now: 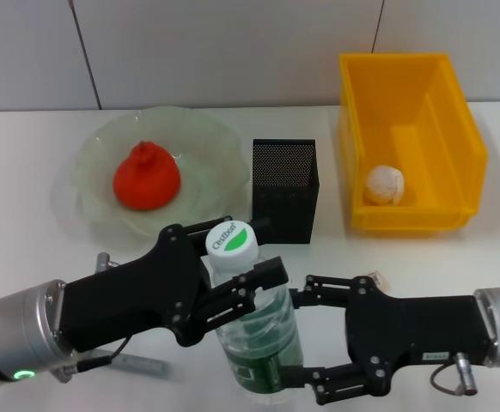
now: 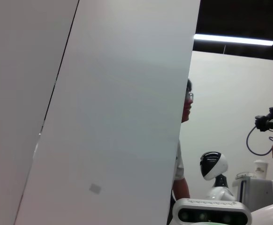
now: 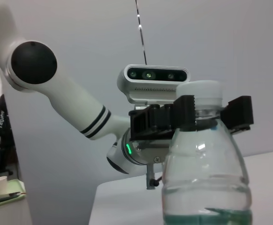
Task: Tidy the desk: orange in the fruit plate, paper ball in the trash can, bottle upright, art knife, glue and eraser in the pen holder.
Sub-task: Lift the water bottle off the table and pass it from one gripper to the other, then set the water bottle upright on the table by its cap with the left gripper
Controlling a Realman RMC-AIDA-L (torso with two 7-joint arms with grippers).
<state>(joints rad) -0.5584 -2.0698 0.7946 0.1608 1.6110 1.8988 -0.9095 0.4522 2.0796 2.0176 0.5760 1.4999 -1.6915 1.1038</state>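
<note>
A clear bottle (image 1: 254,339) with a green label and a white cap is held up in the air over the table's front; it also fills the right wrist view (image 3: 204,178). My left gripper (image 1: 228,257) is shut on its neck just under the cap, with black fingers (image 3: 157,119) on both sides. My right gripper (image 1: 295,335) is open, its fingertips beside the bottle's lower body. The orange (image 1: 146,178) lies in the glass fruit plate (image 1: 207,142). The paper ball (image 1: 384,184) is in the yellow trash can (image 1: 456,129). The black mesh pen holder (image 1: 284,190) stands between them.
A thin grey tool (image 1: 138,365) lies on the table under my left arm, with a small metal piece (image 1: 104,260) behind the arm. A small pale object (image 1: 375,277) lies just behind my right gripper. The left wrist view shows the wall and room, with a person and a white robot.
</note>
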